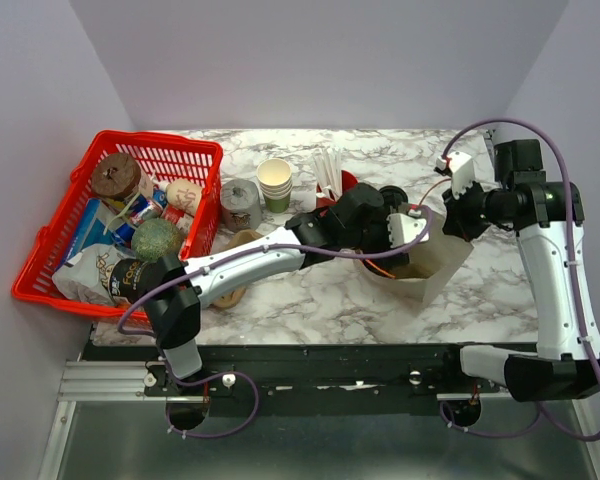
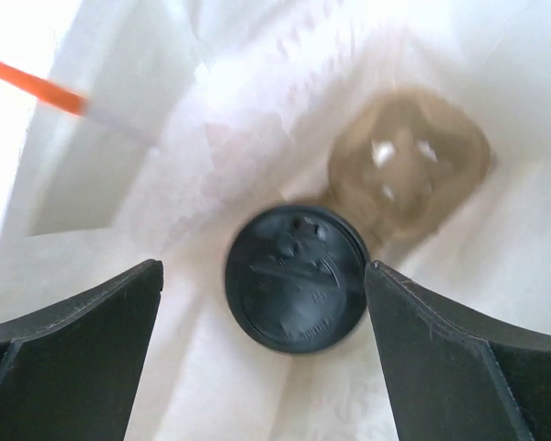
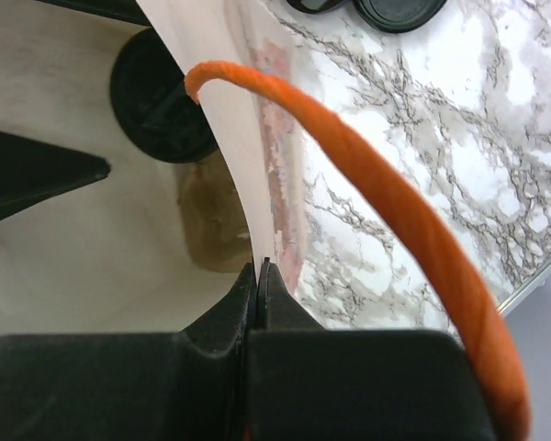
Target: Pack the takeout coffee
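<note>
The takeout coffee stands inside a white paper bag (image 1: 435, 270); only its round black lid (image 2: 296, 277) shows, the olive cup body is hidden beneath it. My left gripper (image 2: 264, 272) reaches down into the bag and is open, one finger on each side of the lid; the right finger (image 2: 441, 340) is at the lid's rim, the left finger (image 2: 83, 331) stands apart. My right gripper (image 3: 259, 272) is shut on the bag's wall (image 3: 230, 156) and holds the mouth open. The lid also shows in the right wrist view (image 3: 161, 96).
An orange bag handle (image 3: 386, 211) arcs over the marble table. A brownish patch (image 2: 409, 161) lies at the bag's bottom. Stacked lidless paper cups (image 1: 275, 182), a red cup of straws (image 1: 342, 184), a grey roll (image 1: 240, 205) and a red basket (image 1: 40, 285) stand left.
</note>
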`<state>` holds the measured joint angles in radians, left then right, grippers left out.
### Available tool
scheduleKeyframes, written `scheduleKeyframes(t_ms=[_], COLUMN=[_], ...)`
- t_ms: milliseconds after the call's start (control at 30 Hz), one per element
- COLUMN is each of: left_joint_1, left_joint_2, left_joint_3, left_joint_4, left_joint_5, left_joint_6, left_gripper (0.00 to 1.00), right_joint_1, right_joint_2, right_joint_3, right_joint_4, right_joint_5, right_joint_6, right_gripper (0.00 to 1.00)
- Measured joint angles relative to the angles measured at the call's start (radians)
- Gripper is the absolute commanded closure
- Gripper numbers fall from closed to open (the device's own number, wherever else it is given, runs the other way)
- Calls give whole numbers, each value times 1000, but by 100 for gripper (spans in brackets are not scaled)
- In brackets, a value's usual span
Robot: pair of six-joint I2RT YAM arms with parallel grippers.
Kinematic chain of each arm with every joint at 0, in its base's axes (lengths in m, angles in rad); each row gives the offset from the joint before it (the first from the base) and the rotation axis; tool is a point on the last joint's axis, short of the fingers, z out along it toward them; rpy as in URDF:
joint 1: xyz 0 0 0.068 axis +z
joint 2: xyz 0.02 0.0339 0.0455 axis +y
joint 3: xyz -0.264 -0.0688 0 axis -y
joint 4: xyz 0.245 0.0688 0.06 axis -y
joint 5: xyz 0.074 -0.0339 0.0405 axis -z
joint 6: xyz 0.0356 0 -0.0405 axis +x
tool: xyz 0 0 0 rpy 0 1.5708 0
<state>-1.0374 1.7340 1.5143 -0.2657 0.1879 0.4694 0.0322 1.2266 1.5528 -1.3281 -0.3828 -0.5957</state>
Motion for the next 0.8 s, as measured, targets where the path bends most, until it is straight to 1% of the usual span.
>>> scheduleKeyframes(t_ms=[100, 333, 467, 633, 800], left_joint_1=[9, 26, 40, 85, 146], left_joint_2=[-17, -17, -14, -11, -12], left_joint_3=[3, 79, 138, 219, 300], left_joint_4=[26, 109, 169, 200, 179], left_joint_5=[49, 126, 140, 173, 183], left_joint_6=[-56, -212, -321, -441, -472], left_gripper=[1, 1, 2, 2, 2], right_joint_1=[-14, -43, -89, -172, -257], right_joint_2=[17, 53, 79, 116, 139], right_joint_3=[1, 9, 23, 58, 78], right_joint_4=[-6, -9, -10, -10, -9], right_joint_5=[0, 0, 0, 0, -1], right_joint_6=[-5, -20, -31, -53, -87], right_gripper=[99, 100, 100, 99, 99])
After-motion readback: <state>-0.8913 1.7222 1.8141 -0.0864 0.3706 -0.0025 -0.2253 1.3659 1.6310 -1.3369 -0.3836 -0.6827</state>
